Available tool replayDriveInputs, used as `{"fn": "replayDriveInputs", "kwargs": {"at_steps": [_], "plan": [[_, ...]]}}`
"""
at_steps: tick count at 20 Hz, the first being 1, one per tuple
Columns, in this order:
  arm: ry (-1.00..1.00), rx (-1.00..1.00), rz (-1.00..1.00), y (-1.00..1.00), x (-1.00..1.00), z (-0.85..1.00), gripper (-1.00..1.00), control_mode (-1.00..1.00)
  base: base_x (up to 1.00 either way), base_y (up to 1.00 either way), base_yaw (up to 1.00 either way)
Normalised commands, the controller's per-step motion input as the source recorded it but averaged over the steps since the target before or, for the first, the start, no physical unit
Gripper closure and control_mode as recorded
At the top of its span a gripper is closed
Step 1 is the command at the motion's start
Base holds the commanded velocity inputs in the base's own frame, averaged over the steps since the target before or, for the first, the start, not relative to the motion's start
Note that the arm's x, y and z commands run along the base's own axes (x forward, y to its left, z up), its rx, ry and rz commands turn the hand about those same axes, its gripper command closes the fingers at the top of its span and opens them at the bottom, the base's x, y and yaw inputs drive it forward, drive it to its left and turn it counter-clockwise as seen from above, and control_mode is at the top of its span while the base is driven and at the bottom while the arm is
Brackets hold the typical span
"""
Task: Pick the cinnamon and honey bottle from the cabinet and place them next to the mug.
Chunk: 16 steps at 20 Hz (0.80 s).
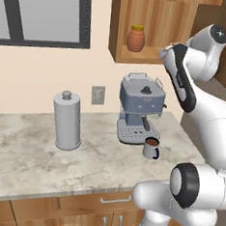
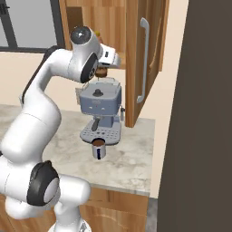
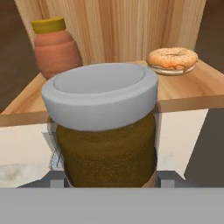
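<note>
Though held clear of the cabinet (image 1: 121, 34), not yet set down: cinnamon (image 3: 107, 144) found clamped in the gripper (image 3: 112, 178), jaws drawn in against the lower sides of the jar, pale grey lid uppermost and brown contents visible below. Seen upright in the hand view, just in front of the shelf edge and no longer resting on the wood; judged a sensible carry, with a low grip on the body keeping the lid free and the jar level for a later set-down. Confirmed from the right base view as a small brown shape at the hand, high above the coffee machine (image 1: 139, 107) and beside the open cabinet door (image 2: 144, 59). Judged about a quarter through the task, with one item in hand and none delivered. Noted on the shelf behind: honey bottle (image 1: 136, 38), orange with yellow lid, standing well back towards the left, and a seeded bagel towards the right, both apart from the jar and undisturbed. Located on the counter (image 1: 23, 160): mug (image 1: 151, 148), directly in front of the coffee machine, with bare stone on either side; tall grey canister (image 1: 66, 120) well apart to the left. Recommended next: withdraw outward past the coffee machine's top rail, then descend to the open patch beside the mug. Flagged as risks: brushing the machine on the way down, or nudging the mug on release.
</note>
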Motion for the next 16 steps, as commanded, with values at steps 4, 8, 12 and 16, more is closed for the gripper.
{"fn": "replayDriveInputs", "kwargs": {"at_steps": [4,8,12,16], "plan": [[-0.01,0.0,-0.04,0.0,-0.93,-0.54,1.0,-1.0,0.0,0.0,0.0],[-0.01,0.0,-0.04,0.0,-0.77,-0.83,1.0,-1.0,0.0,0.0,0.0],[-0.03,0.0,-0.06,0.0,-0.62,-0.9,1.0,-1.0,0.0,0.0,0.0],[-0.04,0.0,-0.06,0.0,-0.47,-0.93,1.0,-1.0,0.0,0.0,0.0]]}}
